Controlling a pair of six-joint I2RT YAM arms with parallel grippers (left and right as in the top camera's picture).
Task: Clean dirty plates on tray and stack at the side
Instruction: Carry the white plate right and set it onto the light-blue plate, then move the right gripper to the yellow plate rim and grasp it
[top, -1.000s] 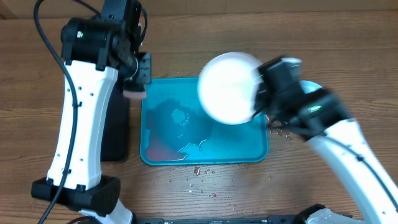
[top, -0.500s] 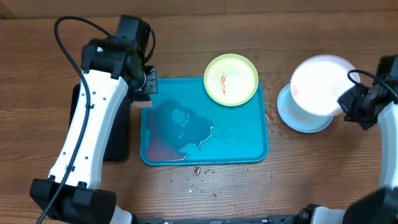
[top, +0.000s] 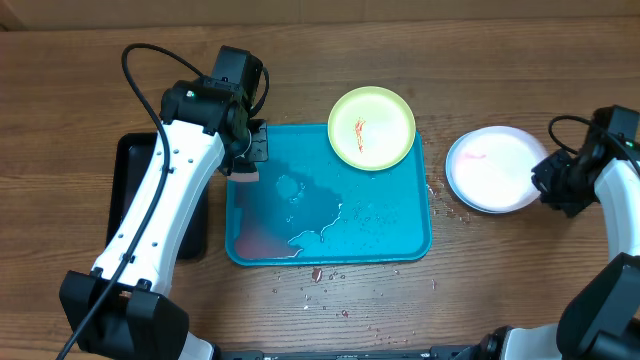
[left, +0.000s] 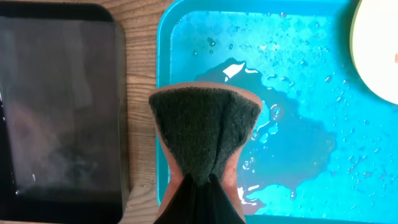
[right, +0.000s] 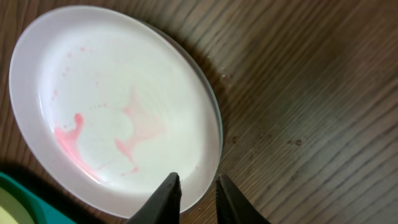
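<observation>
The yellow-green plate (top: 372, 127) with a red smear lies in the far right corner of the turquoise tray (top: 390, 232). The pinkish-white plate (top: 495, 168), with pink smears, lies right of the tray on the light blue plate (top: 458, 195). Only a thin rim of the blue plate shows (right: 219, 121). My right gripper (top: 548, 182) straddles the pinkish-white plate's (right: 112, 106) right rim, fingers (right: 197, 182) close together on it. My left gripper (top: 245, 160) is shut on a dark-faced sponge (left: 205, 124) over the tray's (left: 298, 155) left edge.
A black tray (top: 135, 175) lies left of the turquoise one and also shows in the left wrist view (left: 56, 106). A water puddle (top: 305, 205) spreads over the turquoise tray's middle. Red crumbs (top: 320, 275) lie on the wooden table before the tray.
My right arm carried the pinkish-white plate off the tray to the right and laid it flat on the light blue plate. My left arm moved down with the sponge.
</observation>
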